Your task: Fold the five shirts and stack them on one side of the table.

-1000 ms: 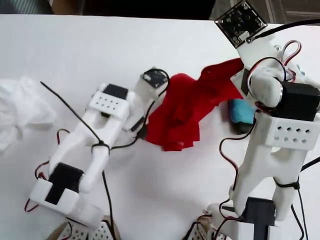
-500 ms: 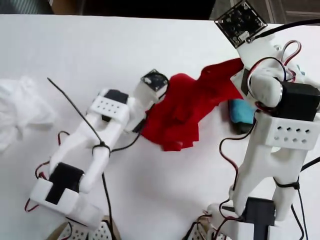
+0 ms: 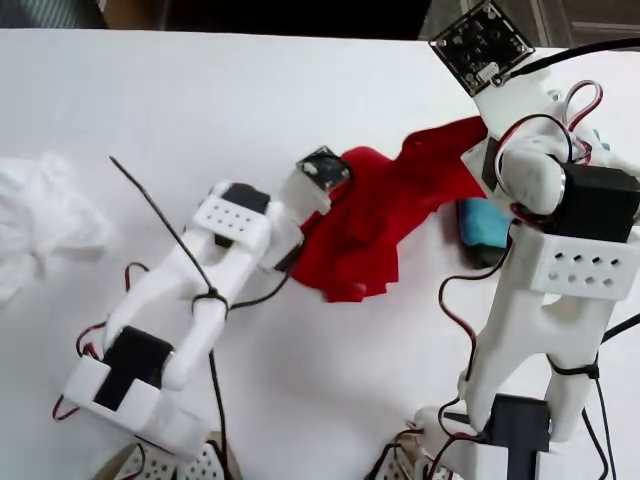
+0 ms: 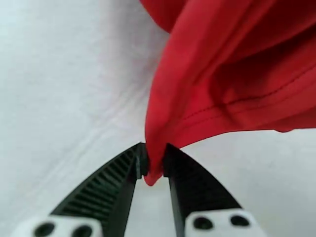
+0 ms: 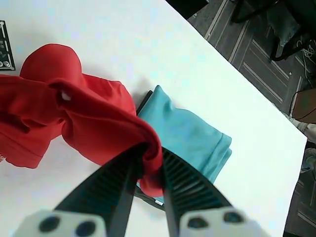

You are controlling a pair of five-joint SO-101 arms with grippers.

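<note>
1. Red shirt point(image 3: 375, 225): it lies bunched at mid-table point(image 3: 200, 90), strung between your two arms.
2. Left gripper point(image 4: 152, 165): its jaws are clamped on a thin point of the shirt's edge, close to a stitched hem.
3. Right gripper point(image 5: 149, 163): its jaws are pinched on a gathered fold at the opposite end, raised over the folded teal shirt point(image 5: 190, 136).
4. Handling: judge the fabric light, limp and without stiffness. It sags and creases wherever you leave it unsupported, and a thin pinch may slip.
5. Where to hold: prefer the stitched hem or shoulder seams, with your grips well apart so the cloth spreads flat.
6. White garment point(image 3: 40, 215): it lies crumpled at the table's far left, well apart from the red shirt.
</note>
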